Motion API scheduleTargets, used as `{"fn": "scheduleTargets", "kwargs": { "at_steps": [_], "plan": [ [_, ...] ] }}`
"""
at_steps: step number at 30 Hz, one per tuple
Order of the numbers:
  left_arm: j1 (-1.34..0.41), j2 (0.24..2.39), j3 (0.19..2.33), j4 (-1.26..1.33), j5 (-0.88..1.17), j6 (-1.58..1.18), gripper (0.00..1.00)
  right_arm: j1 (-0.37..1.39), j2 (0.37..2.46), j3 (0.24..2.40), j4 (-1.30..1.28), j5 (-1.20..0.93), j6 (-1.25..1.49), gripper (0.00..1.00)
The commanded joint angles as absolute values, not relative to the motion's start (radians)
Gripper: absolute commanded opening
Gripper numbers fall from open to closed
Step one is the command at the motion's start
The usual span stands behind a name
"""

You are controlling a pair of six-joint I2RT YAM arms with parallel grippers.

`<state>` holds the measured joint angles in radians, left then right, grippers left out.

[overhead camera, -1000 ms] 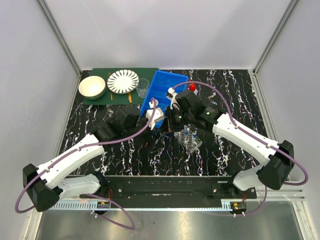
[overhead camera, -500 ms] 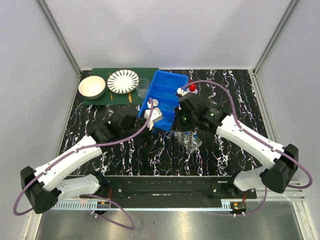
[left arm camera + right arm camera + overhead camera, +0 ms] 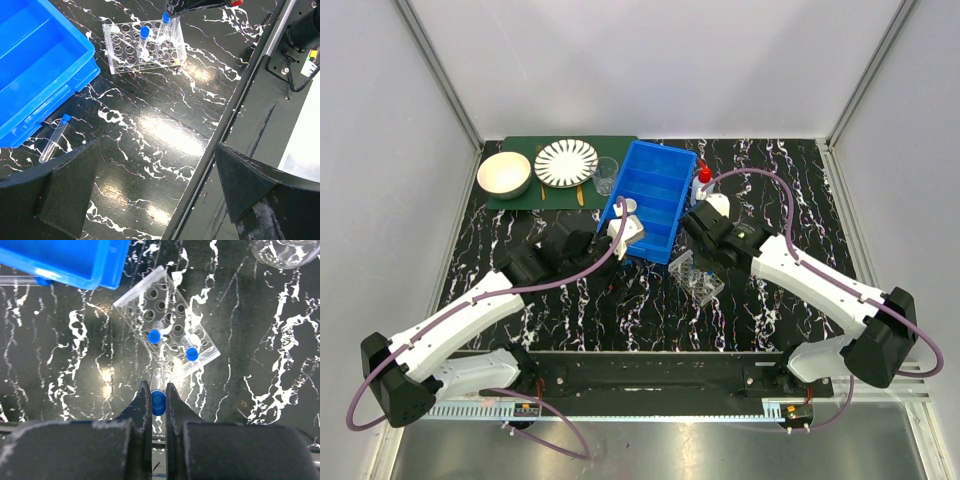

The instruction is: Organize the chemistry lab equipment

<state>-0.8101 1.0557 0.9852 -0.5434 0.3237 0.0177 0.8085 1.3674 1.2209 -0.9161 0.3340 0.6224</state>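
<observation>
My right gripper is shut on the blue cap of a clear tube and holds it upright just off the near edge of the clear plastic rack. The rack holds two blue-capped tubes. In the top view the right gripper hangs beside the rack. My left gripper is open and empty above the bare table. Another capped tube lies flat against the blue bin. The red-nozzled squeeze bottle stands right of the bin. The beaker stands by the plate.
The big blue bin sits between the two grippers. The striped plate and cream bowl rest on a green mat at the back left. A clear round vessel shows at the right wrist view's top edge.
My right arm has swung right and back from over the bin, carrying the tube, and the rack now shows fully. The left arm has barely moved.
</observation>
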Motion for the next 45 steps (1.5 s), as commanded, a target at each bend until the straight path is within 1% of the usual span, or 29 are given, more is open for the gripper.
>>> {"fn": "scheduleTargets", "kwargs": {
  "at_steps": [1,19,31,45],
  "plan": [
    [-0.813,1.046,0.988,-0.526,0.296,0.025,0.99,0.805,1.348,1.201,-0.927,0.431,0.664,0.0],
    [-0.813,1.069,0.996,-0.542,0.299,0.032,0.99,0.805,1.33,1.072,-0.838,0.4,0.706,0.0],
    [-0.813,1.075,0.994,-0.545,0.301,0.032,0.99,0.795,1.333,1.017,-0.746,0.397,0.727,0.0],
    [-0.815,1.085,0.996,-0.545,0.304,0.034,0.99,0.765,1.321,0.974,-0.695,0.411,0.729,0.0]
  ]
}}
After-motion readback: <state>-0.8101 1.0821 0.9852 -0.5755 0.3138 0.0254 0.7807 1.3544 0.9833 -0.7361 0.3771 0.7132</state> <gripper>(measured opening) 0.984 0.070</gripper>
